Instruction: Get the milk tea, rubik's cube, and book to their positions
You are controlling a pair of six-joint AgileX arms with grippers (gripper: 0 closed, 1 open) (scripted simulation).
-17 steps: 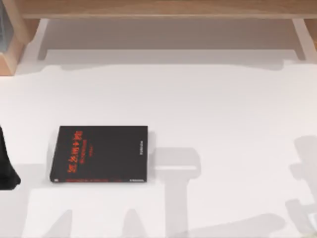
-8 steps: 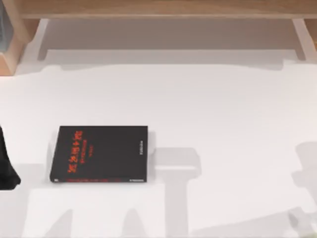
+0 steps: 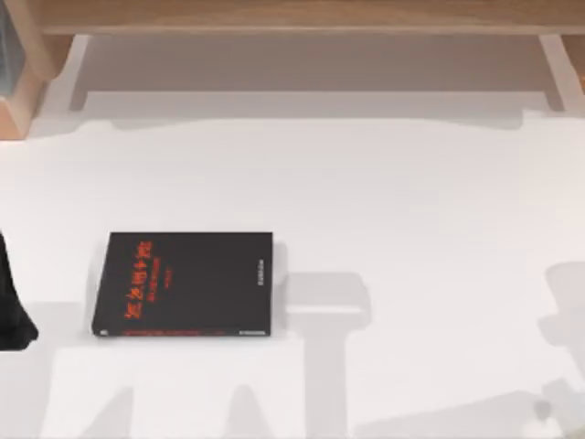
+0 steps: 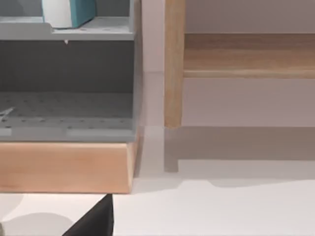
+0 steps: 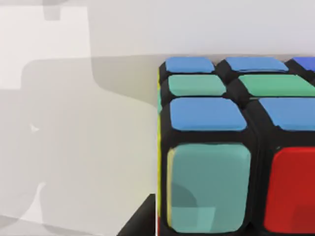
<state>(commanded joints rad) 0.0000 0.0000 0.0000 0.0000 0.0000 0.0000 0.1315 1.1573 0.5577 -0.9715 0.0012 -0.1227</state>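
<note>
Left arm: dark part of it [image 3: 13, 306] at the table's far left edge in the top view, parked; only one of its fingertips is in sight in the left wrist view, so I cannot tell how far apart they stand.
Cabinet: grey shelved unit [image 4: 66, 88] on a wooden base, seen from the left wrist, standing at the back of the table.
Book: light-blue cover with white page edges [image 4: 69, 12], on the cabinet's upper shelf.
Black book: thin, red lettering [image 3: 186, 284], lying flat on the white table [image 3: 411, 201], left of centre, just beside the left arm but apart from it.
Wooden shelf: long board [image 3: 292, 18] on legs along the table's back edge.
Rubik's cube: close in front of the right wrist camera [image 5: 231, 147], resting on the white surface; blue, green, teal and red tiles face the camera, a yellow sliver along one edge.
Right arm: only one fingertip visible, beside the cube; cannot tell whether they are spread or closed.
</note>
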